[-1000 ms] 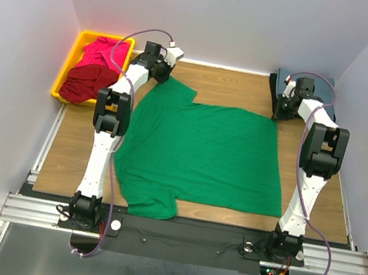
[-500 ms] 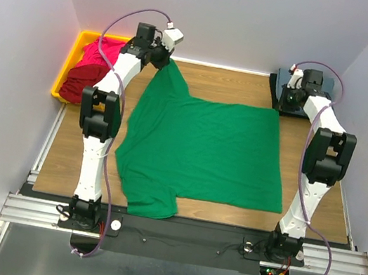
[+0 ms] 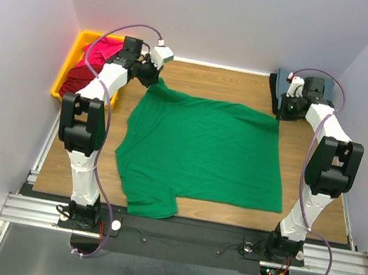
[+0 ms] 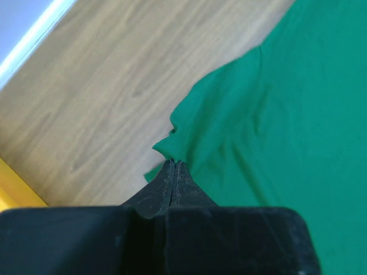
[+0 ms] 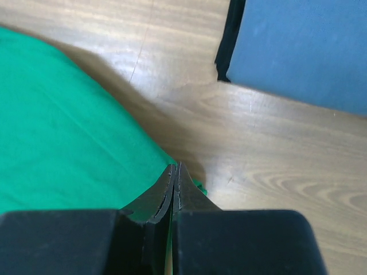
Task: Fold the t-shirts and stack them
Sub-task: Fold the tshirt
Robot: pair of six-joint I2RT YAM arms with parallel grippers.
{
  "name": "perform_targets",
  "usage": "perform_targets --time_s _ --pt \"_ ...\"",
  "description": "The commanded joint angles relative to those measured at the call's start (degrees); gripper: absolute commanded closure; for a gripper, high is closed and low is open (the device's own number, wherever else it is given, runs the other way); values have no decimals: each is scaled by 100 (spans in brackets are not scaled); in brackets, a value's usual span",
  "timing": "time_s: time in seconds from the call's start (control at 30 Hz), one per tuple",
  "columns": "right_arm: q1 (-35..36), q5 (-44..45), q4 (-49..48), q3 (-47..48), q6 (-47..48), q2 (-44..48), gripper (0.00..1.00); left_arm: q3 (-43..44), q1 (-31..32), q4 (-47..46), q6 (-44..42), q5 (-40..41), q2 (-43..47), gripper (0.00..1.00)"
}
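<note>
A bright green t-shirt (image 3: 203,148) lies spread flat on the wooden table. Its far-left sleeve is gathered to a point in my left gripper (image 3: 153,77), whose jaws are shut on the green cloth (image 4: 275,114) in the left wrist view (image 4: 174,163). My right gripper (image 3: 286,114) is shut on the shirt's far-right corner; the right wrist view shows green cloth (image 5: 57,132) pinched at the jaw tips (image 5: 176,167). A folded slate blue-grey t-shirt (image 5: 298,51) lies on a black one (image 5: 229,40) at the far right.
A yellow bin (image 3: 66,67) stands off the table's far-left corner, holding a magenta pink shirt (image 3: 99,51) and a dark red one (image 3: 76,79). White walls close in on three sides. The near sleeve (image 3: 151,203) reaches the table's front edge.
The left arm swung out to the left, lifted the far sleeve and drew it left, bunching it to a point. The right gripper kept its hold at the far-right corner.
</note>
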State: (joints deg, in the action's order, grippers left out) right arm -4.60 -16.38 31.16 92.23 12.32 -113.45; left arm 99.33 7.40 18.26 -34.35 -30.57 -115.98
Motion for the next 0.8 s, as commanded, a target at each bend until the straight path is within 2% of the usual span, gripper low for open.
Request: perform_targets --time_s 0.0,0.23,0.43,0.67,0.77 --pt "-111 21 -163 -152 280 481 99 -633 -28 -235 -300 -274 945 100" --pt "-252 -40 -162 -512 552 745 99 -1784 -19 -253 -546 -485 1806 100" --pt "-383 -181 -136 -925 1026 912 100 -2795 -19 89 -915 -564 2667 100" --pt "-384 -357 -101 -1514 1580 921 99 -4165 25 169 -1355 -257 3116 100" --pt "-384 -365 -84 -1681 1782 895 99 -4500 42 64 -1513 -47 3143 100"
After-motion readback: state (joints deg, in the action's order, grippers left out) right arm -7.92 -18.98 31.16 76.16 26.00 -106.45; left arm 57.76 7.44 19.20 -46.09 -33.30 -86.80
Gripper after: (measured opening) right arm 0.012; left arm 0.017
